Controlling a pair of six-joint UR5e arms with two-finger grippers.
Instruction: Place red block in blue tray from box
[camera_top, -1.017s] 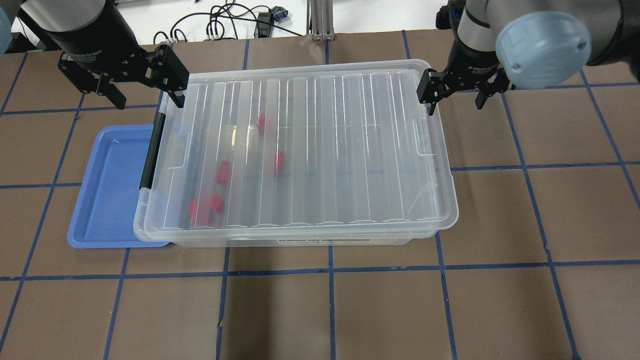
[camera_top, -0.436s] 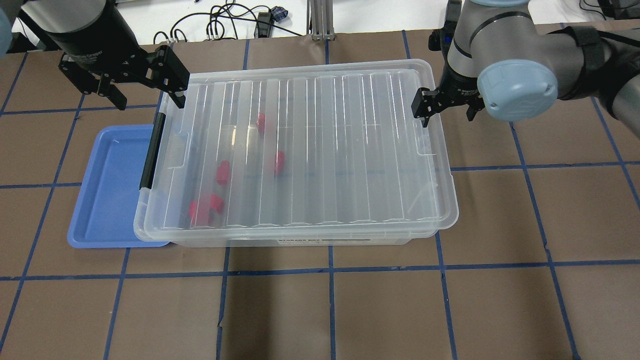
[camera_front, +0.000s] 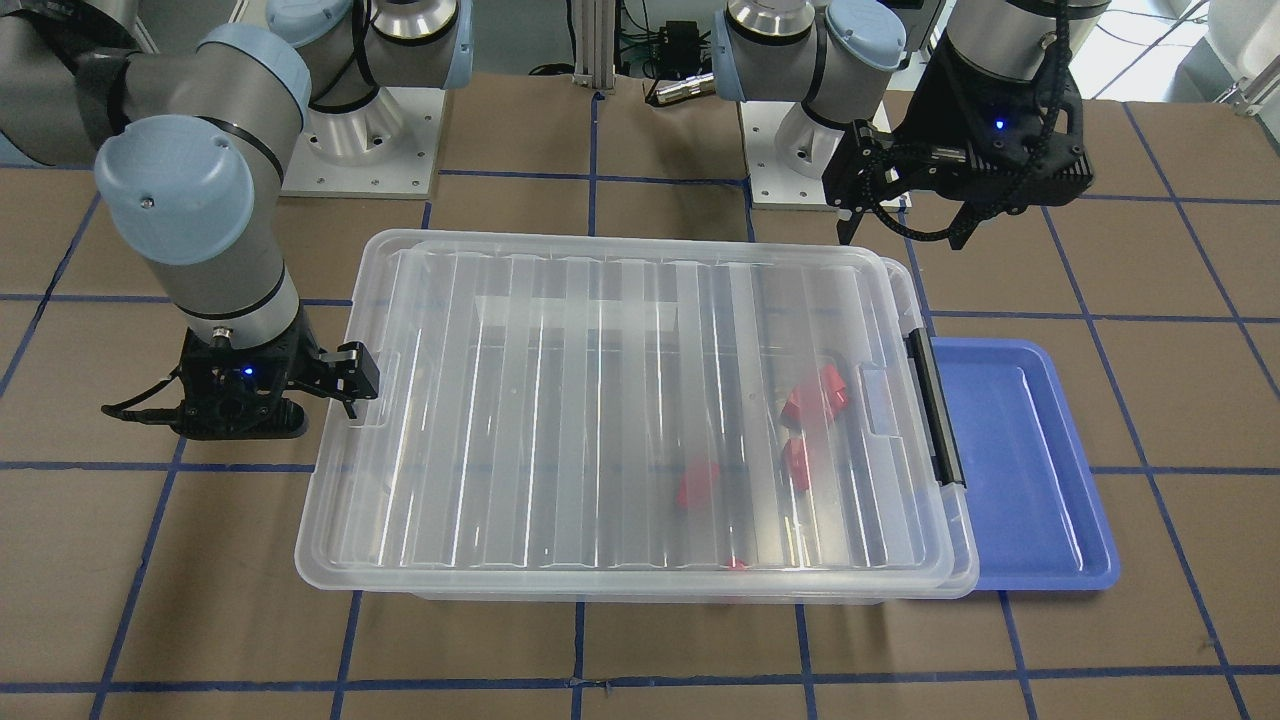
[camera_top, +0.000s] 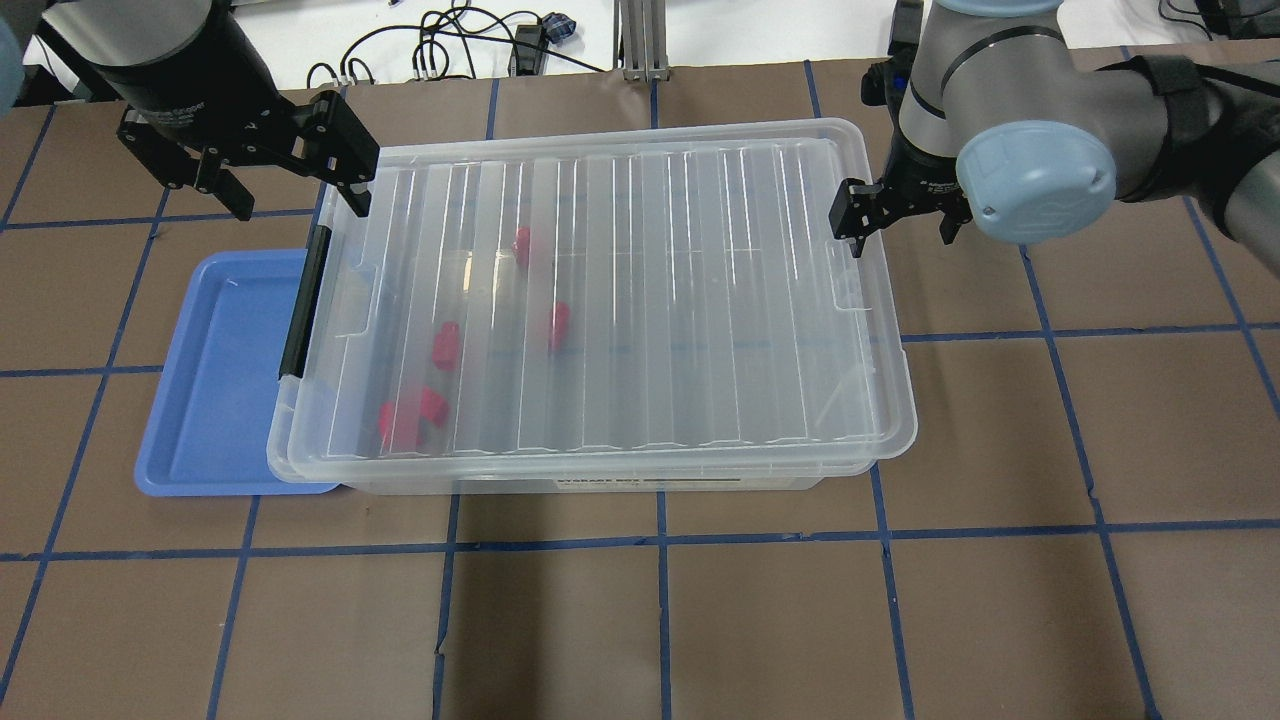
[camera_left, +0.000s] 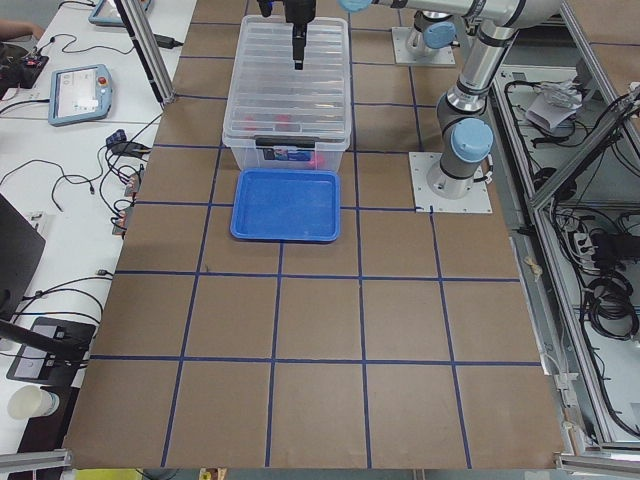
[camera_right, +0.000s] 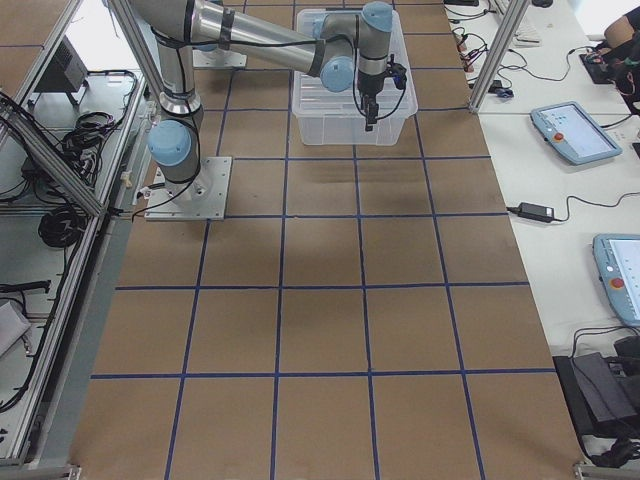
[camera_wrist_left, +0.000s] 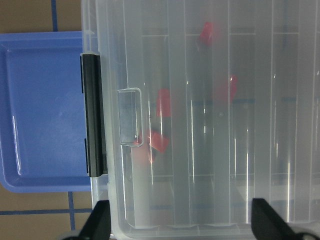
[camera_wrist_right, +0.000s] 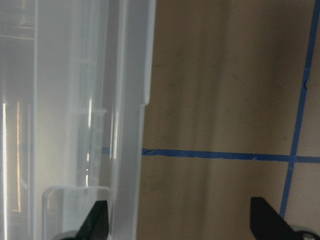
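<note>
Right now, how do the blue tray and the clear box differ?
The box is far larger than the blue tray. The box is see-through; the blue tray is solid blue. The box is lidded with red blocks inside; the blue tray lies open, holding no block. Both are rectangular plastic with rounded corners.

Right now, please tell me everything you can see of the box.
The box is a large, clear plastic bin lying flat on the table, its ribbed lid on. A black latch bar runs along the short side beside the blue tray. Inside, red blocks show blurred. The open right gripper straddles the opposite rim; contact is unclear.
</note>
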